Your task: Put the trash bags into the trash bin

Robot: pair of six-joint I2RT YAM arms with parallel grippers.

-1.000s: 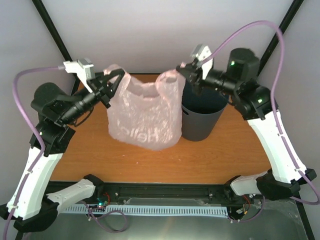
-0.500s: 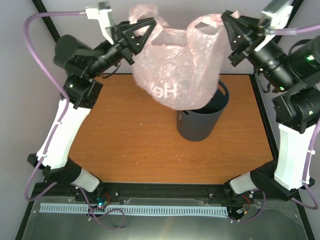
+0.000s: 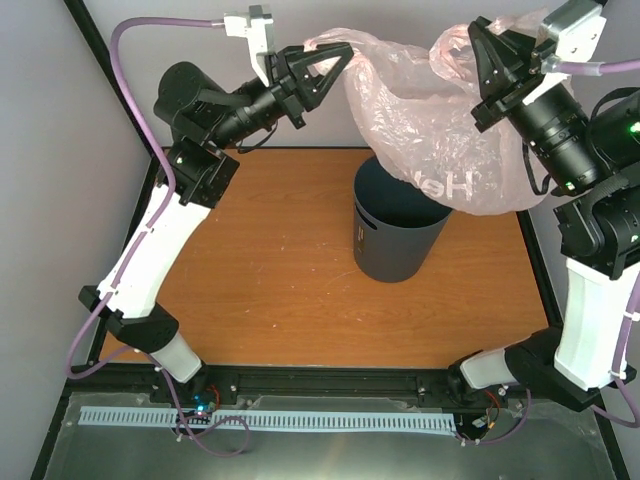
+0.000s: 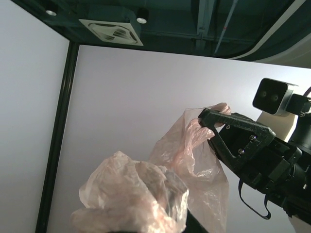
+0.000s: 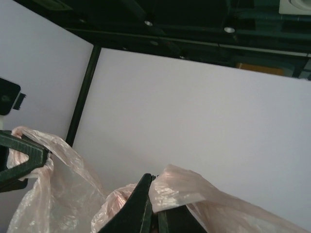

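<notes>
Bag (image 3: 430,120), crinkly translucent pink, hangs pinched in left hand (image 3: 340,53) and right hand (image 5: 153,188).

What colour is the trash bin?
The trash bin is dark grey; top external view shows it best.

Pink bag (image 3: 430,120) sags across the bin (image 3: 392,240), and its far right rim is lost behind the plastic. The bag's lettering is crumpled and only partly legible. In the left wrist view, bunched plastic buries the left gripper (image 3: 340,55) fingertips. In the right wrist view, the bottom edge cuts the bag off.
</notes>
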